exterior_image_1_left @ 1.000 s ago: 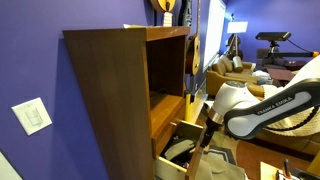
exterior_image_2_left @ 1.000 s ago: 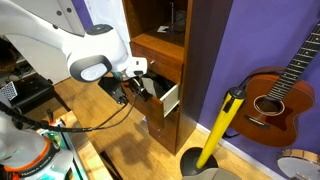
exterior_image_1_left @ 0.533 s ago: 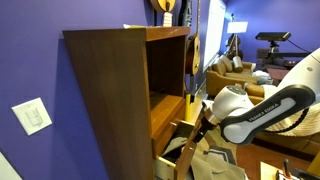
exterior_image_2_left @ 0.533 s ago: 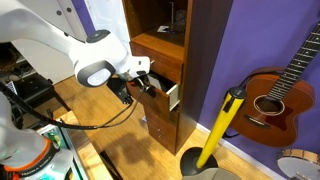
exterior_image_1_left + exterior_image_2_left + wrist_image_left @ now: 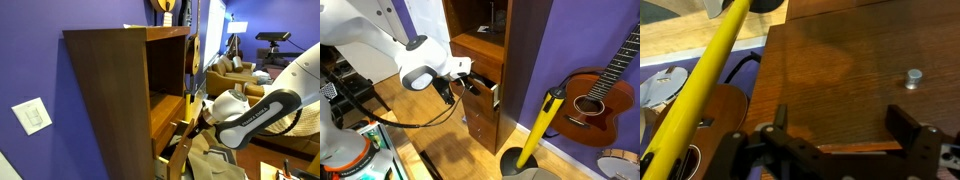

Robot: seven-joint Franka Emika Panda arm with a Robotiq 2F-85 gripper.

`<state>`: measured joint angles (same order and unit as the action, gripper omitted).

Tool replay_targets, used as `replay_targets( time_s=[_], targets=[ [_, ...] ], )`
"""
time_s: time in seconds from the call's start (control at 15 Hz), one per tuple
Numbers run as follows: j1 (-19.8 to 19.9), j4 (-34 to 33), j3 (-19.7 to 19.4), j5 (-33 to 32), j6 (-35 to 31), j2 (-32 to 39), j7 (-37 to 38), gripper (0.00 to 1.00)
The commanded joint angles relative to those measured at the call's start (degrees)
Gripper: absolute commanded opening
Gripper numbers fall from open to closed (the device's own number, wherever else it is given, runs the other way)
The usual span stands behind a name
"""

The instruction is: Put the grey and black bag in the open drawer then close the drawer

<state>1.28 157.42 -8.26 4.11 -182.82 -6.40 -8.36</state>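
The wooden cabinet (image 5: 110, 90) has its second drawer (image 5: 491, 96) from the top still open in both exterior views. My gripper (image 5: 468, 86) is at the drawer's front, also seen in an exterior view (image 5: 193, 133). In the wrist view the gripper (image 5: 843, 125) is open and empty, its two fingers spread against the brown drawer front (image 5: 840, 60), which has a small metal knob (image 5: 913, 77). The grey and black bag is still visible in the drawer.
A yellow pole (image 5: 541, 125) on a round base leans beside the cabinet, with a guitar (image 5: 600, 95) against the purple wall. A cluttered table (image 5: 350, 150) stands behind the arm. A sofa (image 5: 235, 70) and a wall switch plate (image 5: 33, 116) show farther off.
My gripper has moved toward the cabinet with the drawer front ahead of it. The drawer now sticks out less, and the grey bag inside still shows.
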Motion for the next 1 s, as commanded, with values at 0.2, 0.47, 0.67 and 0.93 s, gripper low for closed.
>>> replay_targets(
  time_s=[0.2, 0.47, 0.67, 0.93],
  targets=[
    [-5.4, -1.6, -1.9, 4.0, -5.0, 2.6, 2.6, 1.0],
    [-8.4, -2.6, -3.7, 4.3, -3.3, 1.7, 2.2, 1.0],
    [-9.3, -1.5, -5.3, 3.9, 3.2, -1.6, 0.6, 1.0],
    [-8.3, -0.8, -6.7, 4.1, 16.1, -5.8, -3.0, 1.0]
  ],
)
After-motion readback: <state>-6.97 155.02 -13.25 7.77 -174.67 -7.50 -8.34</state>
